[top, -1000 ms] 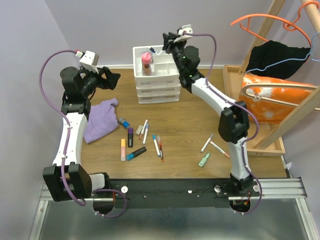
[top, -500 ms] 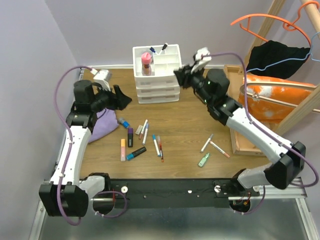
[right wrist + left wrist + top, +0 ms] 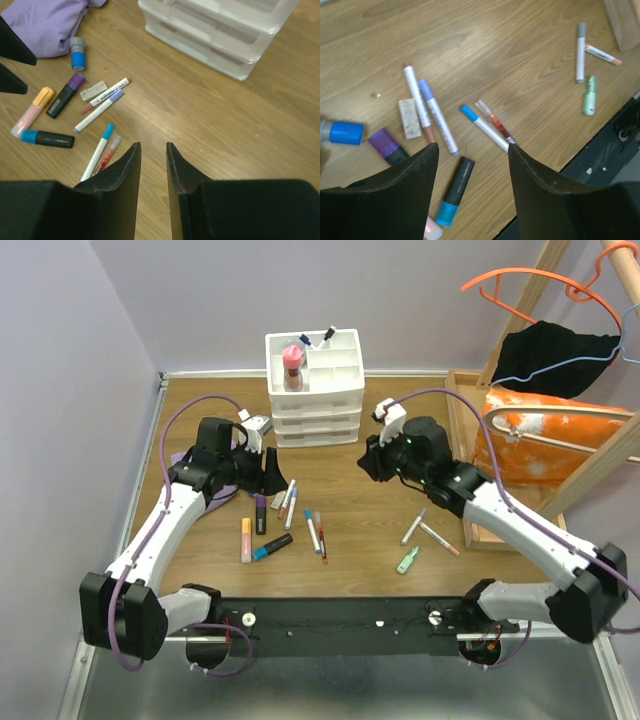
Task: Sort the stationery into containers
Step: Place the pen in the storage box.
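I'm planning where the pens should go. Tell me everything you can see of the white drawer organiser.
The white organiser looks like slightly translucent plastic: three stacked drawers, all shut, with open divided compartments on top. It stands upright on the wooden table, at the far middle, close to the back wall. A pink-capped item stands in a left compartment, and a blue-capped white marker leans out of a rear one. A black-capped marker also sticks out at the rear, to the right of the blue-capped one. The other compartments look empty. Nothing else touches it.
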Controlling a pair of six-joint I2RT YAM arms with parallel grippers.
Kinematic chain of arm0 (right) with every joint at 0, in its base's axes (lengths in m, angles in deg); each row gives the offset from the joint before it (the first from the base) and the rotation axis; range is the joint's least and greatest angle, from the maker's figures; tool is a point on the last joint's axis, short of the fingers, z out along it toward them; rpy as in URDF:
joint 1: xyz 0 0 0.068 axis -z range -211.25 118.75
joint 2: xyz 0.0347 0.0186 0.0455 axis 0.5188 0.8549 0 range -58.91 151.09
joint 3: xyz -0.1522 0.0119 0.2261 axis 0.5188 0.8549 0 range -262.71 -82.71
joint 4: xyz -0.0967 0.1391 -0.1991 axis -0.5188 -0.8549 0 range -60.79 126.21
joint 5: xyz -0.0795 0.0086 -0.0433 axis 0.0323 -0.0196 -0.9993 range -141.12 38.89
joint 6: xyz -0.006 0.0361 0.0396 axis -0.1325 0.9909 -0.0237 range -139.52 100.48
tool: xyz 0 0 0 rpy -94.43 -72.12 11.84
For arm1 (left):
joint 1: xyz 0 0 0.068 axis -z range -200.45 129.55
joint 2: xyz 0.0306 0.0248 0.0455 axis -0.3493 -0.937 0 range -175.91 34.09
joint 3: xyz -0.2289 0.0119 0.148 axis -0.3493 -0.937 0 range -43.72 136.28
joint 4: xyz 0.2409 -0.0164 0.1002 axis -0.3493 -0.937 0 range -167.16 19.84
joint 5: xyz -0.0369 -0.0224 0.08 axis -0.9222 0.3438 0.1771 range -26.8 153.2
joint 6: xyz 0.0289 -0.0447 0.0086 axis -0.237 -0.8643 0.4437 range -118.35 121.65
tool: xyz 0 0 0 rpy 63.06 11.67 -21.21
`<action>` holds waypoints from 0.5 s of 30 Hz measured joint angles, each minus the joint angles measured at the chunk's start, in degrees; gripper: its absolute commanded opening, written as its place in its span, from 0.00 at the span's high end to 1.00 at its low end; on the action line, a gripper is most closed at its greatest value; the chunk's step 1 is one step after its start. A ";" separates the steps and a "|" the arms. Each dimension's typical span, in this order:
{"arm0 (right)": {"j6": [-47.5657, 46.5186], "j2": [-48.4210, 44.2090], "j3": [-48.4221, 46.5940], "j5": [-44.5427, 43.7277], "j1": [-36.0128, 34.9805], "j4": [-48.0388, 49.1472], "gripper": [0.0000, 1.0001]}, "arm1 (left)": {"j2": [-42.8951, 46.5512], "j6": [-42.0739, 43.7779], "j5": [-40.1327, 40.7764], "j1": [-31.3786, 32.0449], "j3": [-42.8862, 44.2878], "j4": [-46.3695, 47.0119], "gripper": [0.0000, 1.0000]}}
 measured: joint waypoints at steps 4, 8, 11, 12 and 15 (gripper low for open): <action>2.73 8.31 -2.12 2.36 -0.15 -0.28 0.55 | -1.42 0.20 1.66 -4.59 -0.02 -3.28 0.27; 4.22 16.06 -2.73 3.61 -2.89 -1.53 0.49 | 0.87 -1.64 2.84 -10.40 -1.84 -3.96 0.22; 5.81 21.94 -6.10 4.22 -5.88 -3.78 0.47 | 4.87 -3.06 3.72 -11.37 -4.50 -3.41 0.19; 6.08 24.04 -7.65 4.20 -6.95 -4.00 0.47 | 6.36 -3.43 4.04 -11.63 -5.40 -3.26 0.19; 6.67 29.24 -12.50 3.08 -9.66 -5.05 0.46 | 9.90 -4.39 4.37 -13.31 -7.04 -2.56 0.18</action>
